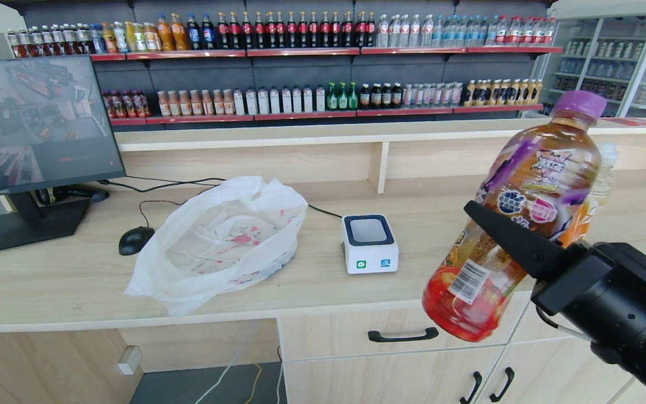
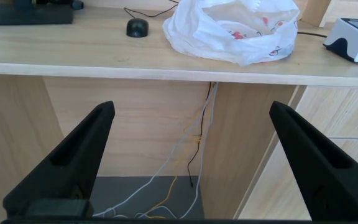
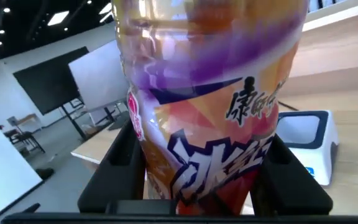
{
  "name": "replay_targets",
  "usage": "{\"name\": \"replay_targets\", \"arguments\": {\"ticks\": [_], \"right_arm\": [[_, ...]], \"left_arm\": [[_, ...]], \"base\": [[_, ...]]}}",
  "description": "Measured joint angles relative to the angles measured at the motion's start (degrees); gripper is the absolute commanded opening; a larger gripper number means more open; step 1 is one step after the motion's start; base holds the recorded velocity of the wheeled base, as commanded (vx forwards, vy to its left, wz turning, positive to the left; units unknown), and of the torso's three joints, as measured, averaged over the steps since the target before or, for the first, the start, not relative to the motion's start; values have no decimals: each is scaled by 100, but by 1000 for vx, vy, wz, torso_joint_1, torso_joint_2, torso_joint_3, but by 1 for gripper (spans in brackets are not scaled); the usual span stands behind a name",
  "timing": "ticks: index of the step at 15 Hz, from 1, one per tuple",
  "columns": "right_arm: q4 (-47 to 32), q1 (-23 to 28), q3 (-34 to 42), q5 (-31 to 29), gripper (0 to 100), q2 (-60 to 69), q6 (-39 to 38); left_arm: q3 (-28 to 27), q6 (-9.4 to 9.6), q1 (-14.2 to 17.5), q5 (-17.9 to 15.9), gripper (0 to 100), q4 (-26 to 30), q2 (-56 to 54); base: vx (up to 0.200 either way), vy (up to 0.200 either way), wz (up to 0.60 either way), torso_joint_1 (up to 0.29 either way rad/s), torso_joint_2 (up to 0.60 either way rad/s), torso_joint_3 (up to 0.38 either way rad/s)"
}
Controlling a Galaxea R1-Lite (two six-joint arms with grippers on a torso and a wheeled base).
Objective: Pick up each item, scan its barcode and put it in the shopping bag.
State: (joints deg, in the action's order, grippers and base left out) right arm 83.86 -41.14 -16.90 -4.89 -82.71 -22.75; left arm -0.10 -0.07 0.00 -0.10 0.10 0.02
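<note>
My right gripper is shut on a drink bottle with a purple cap and orange-red contents. It holds the bottle tilted in the air, right of and nearer than the white scanner, with the barcode facing the camera. In the right wrist view the bottle sits between the fingers, with the scanner behind it. The white shopping bag lies open on the counter left of the scanner. My left gripper hangs open and empty below the counter edge, with the bag above.
A monitor stands at the counter's left and a black mouse lies beside the bag. Cables run behind the bag. A raised wooden ledge borders the back. Drawers with black handles sit below. Drink shelves fill the rear wall.
</note>
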Motion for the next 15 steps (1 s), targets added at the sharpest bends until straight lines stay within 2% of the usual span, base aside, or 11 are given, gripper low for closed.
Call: {"name": "replay_targets", "arguments": {"ticks": [8, 15], "right_arm": [[132, -1156, -813, 46, 0, -265, -1031], [176, -1682, -1262, 268, 0, -533, -1056]], "left_arm": [[0, -2, 0, 0, 100, 0, 0], [0, 0, 0, 0, 100, -2, 0]], "base": [[0, 0, 0, 0, 0, 0], [0, 0, 0, 0, 0, 0]]}}
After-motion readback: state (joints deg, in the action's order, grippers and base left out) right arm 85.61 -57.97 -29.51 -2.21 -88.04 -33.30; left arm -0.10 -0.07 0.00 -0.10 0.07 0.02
